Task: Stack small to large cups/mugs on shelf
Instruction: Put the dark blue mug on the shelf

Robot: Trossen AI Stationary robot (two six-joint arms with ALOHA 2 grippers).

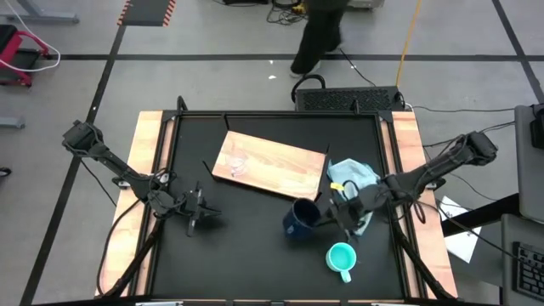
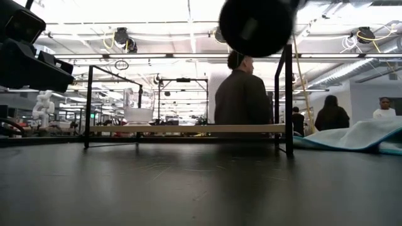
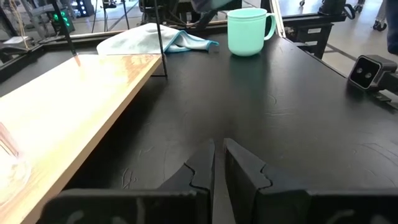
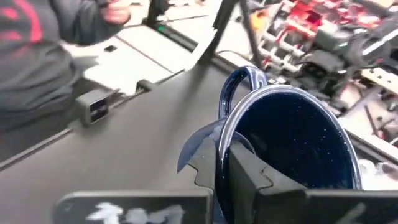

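Note:
The wooden shelf stands on thin black legs at the table's middle far side. The small clear glass cup stands on its left part and also shows in the low view. My right gripper is shut on the dark blue-black mug, held in the air near the shelf's near right corner. The turquoise mug stands upright on the table nearer the front. My left gripper is shut and empty, low over the table left of the shelf's near edge. My right gripper holds the dark mug by its rim wall, one finger inside the mug and the other outside. The handle is on the mug's side away from the fingers. The mug is lifted clear of the table and tilted.
A pale blue cloth lies crumpled at the shelf's right end, beside my right arm. A small camera block sits at the table's front edge. People stand beyond the far edge. Pale wooden rails run along both table sides.

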